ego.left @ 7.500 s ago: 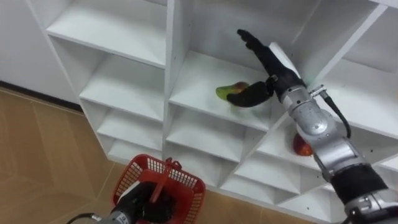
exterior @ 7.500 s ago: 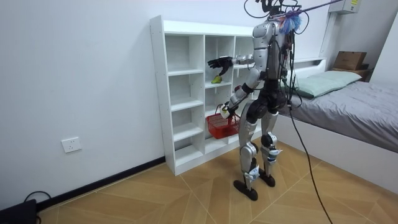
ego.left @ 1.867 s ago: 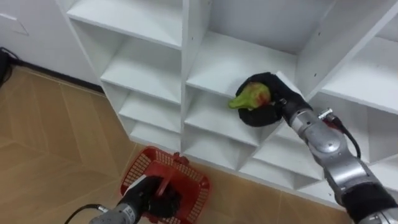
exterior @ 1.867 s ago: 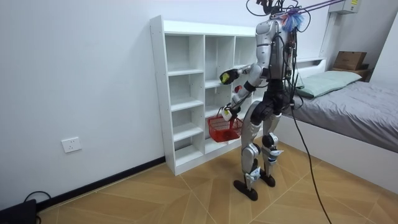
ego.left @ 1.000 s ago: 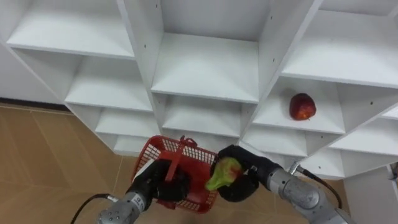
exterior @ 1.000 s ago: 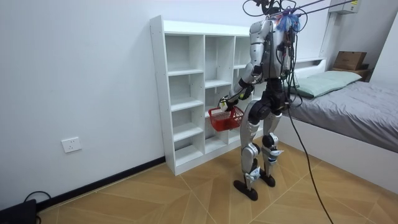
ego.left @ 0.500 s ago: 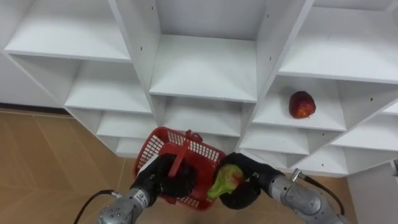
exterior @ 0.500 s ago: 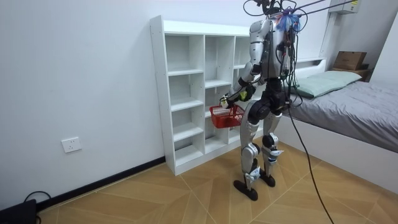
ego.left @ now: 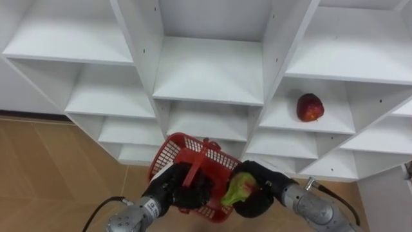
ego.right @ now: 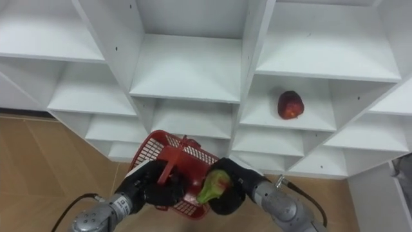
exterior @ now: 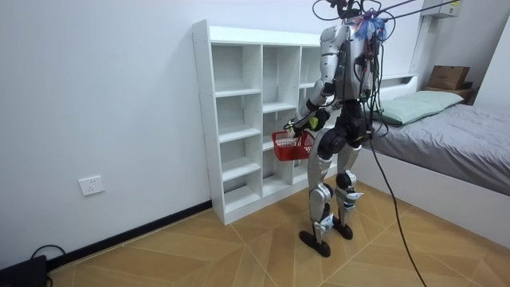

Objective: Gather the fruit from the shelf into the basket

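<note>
The right hand (ego.left: 265, 194) is curling tight around a green-and-red fruit (ego.left: 239, 188), holding it just beside the rim of the red basket (ego.left: 166, 152). The left hand (ego.left: 177, 191) is gripping the basket's handle. To do this well, the fruit should be going over the rim first. Then the fingers can be letting go low down, so it is not bouncing out. A red apple (ego.left: 309, 107) is sitting on a closet shelf (ego.left: 282, 121) (waiting for its turn). The hands are hiding the basket's inside — I cannot tell if anything is lying there.
</note>
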Controlling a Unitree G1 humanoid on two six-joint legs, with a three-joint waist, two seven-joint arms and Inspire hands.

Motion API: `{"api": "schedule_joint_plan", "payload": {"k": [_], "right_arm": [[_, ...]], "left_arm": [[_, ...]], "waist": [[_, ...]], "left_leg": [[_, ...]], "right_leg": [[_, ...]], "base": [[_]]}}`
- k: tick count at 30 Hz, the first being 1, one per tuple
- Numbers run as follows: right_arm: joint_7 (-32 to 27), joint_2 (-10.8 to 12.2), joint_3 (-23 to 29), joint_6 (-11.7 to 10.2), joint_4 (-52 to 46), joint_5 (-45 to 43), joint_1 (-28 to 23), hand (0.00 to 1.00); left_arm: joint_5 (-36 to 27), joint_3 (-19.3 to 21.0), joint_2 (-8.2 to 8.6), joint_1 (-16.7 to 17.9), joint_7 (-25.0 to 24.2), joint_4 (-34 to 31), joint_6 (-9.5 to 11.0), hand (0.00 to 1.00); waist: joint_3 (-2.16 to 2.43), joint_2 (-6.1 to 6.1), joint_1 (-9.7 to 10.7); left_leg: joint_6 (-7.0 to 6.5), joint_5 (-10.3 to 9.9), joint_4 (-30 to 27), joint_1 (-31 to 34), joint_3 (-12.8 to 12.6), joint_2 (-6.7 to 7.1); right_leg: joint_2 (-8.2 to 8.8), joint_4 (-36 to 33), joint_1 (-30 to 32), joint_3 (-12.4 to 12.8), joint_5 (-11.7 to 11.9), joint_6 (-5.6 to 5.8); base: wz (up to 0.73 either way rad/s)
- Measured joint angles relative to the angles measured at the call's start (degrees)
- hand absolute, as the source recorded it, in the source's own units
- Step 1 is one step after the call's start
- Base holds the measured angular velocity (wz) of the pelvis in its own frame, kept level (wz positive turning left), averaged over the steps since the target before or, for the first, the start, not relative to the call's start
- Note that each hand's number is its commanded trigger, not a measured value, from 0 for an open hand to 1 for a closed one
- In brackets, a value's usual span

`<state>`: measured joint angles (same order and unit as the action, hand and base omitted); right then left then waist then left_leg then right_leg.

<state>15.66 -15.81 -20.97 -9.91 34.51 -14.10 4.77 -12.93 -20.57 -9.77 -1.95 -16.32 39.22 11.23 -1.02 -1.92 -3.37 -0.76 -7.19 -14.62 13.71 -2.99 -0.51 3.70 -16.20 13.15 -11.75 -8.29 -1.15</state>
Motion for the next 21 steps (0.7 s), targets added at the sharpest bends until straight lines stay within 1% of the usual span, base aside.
{"api": "schedule_joint_plan", "payload": {"k": [6,10,14,16,21], "right_arm": [[-1.32,0.11,2.25,0.02,1.11,0.01,0.33,1.00],[-3.87,0.21,3.19,-0.02,2.06,0.02,0.82,1.00],[-5.92,0.19,3.23,-0.03,3.56,-0.01,1.18,1.00],[-6.96,0.23,3.16,-0.03,3.56,-0.27,1.18,1.00],[-8.99,0.25,3.21,-0.04,3.56,-1.95,1.20,1.00]], "left_arm": [[-1.14,-0.01,-0.18,0.02,-0.92,-0.23,0.00,1.00],[-1.09,-0.02,-0.37,0.03,-2.14,-0.27,0.00,1.00],[-1.46,-0.46,-0.72,0.33,-2.33,-1.98,0.00,1.00],[-2.65,-0.64,-0.71,0.32,-2.31,-2.61,0.00,1.00],[-3.17,-0.74,-0.60,0.30,-2.34,-3.33,0.01,1.00]], "waist": [[-0.01,-0.01,0.16],[-0.02,-0.03,0.27],[-0.05,-0.07,0.13],[-0.05,-0.07,0.11],[-0.05,-0.07,0.03]], "left_leg": [[0.01,-0.01,-0.19,0.03,-0.12,-0.21],[0.01,-0.01,-0.19,0.04,-0.11,-0.22],[0.01,-0.01,-0.13,0.11,-0.14,-0.26],[0.01,-0.01,-0.13,0.12,-0.18,-0.26],[0.01,-0.01,-0.12,0.12,-0.41,-0.31]], "right_leg": [[-0.03,-0.10,0.04,0.06,0.00,-0.02],[-0.04,0.32,0.02,0.01,0.01,-0.03],[-0.09,0.31,0.03,-0.02,0.01,-0.04],[-0.05,0.31,0.06,-0.13,0.03,-0.06],[-0.04,0.31,0.05,-0.18,0.04,-0.08]], "base": [[0.00],[0.00],[0.00],[0.00],[-0.01]]}}
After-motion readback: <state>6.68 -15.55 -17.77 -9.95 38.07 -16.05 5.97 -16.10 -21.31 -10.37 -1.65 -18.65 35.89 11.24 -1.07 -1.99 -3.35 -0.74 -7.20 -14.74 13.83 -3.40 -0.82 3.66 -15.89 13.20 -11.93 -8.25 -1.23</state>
